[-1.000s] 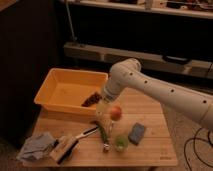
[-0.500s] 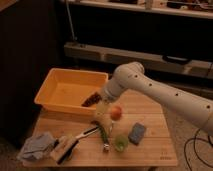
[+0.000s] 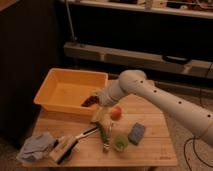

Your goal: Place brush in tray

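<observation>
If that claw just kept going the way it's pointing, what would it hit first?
The gripper, beside the tray, points down at the table. It would probably meet the brush lying below first, though depth is unclear and the green item lies close.

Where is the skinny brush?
The brush lies on the table before the tray, between the block brush and green item. The gripper hangs over the tray's right end.
</observation>
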Robot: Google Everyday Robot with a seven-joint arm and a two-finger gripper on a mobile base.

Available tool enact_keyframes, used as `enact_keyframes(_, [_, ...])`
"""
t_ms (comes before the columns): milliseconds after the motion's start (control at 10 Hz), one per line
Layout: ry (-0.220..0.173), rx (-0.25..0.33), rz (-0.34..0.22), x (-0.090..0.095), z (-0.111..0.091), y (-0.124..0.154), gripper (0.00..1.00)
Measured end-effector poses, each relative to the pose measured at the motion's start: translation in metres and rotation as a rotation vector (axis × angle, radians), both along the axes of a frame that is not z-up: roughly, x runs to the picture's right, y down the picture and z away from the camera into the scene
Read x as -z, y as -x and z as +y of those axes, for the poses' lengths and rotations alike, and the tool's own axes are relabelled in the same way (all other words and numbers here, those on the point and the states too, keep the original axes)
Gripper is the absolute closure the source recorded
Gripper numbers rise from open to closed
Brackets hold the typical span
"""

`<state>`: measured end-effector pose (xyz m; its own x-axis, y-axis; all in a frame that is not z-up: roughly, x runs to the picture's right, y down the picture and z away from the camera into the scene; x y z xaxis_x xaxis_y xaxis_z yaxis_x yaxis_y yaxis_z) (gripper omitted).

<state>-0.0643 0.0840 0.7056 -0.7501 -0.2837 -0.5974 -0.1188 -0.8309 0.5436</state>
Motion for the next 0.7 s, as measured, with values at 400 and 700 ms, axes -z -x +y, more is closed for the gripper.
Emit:
enact_keyframes(400, [0.057, 0.288, 0.016, 0.004, 0.067, 0.024, 0.2])
enact_keyframes(700, [0.087, 0.353, 0.056, -0.014, 0.116, 0.028, 0.2])
